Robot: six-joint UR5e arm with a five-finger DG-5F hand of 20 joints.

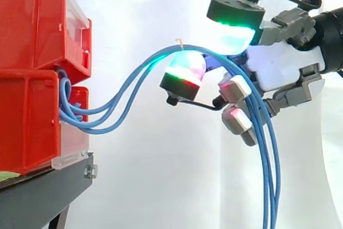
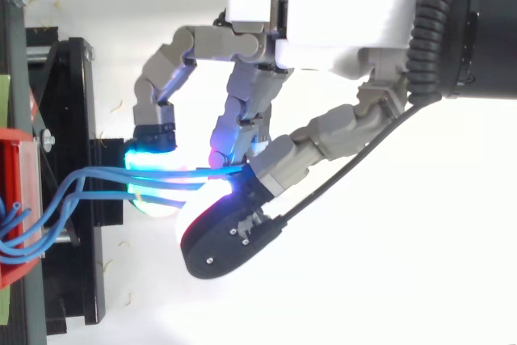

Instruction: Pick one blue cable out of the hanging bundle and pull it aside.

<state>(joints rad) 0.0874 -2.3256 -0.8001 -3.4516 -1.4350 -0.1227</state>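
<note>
At the left, the red bins (image 1: 32, 73) sit stacked on the black stand (image 1: 43, 191). The blue cables (image 1: 123, 92) come out of the gap between the upper and lower bin, sag, then climb in an arc toward the robot hand (image 1: 284, 68). The hand is closed on them: its fingers are curled and the strands run between the glowing pads (image 1: 185, 73). Right of the pinch they drop straight down past the bottom of the side view. The top view shows several strands (image 2: 97, 179) entering the grip together, so the pick looks not yet narrowed to one. To do the step well, I would loosen the pinch just enough for the extra strands to slip off. Then clamp the remaining one firmly, since a thin cable likely slides on rounded pads. Pull it sideways, away from the others, slowly, so the bins are not tugged.
</note>
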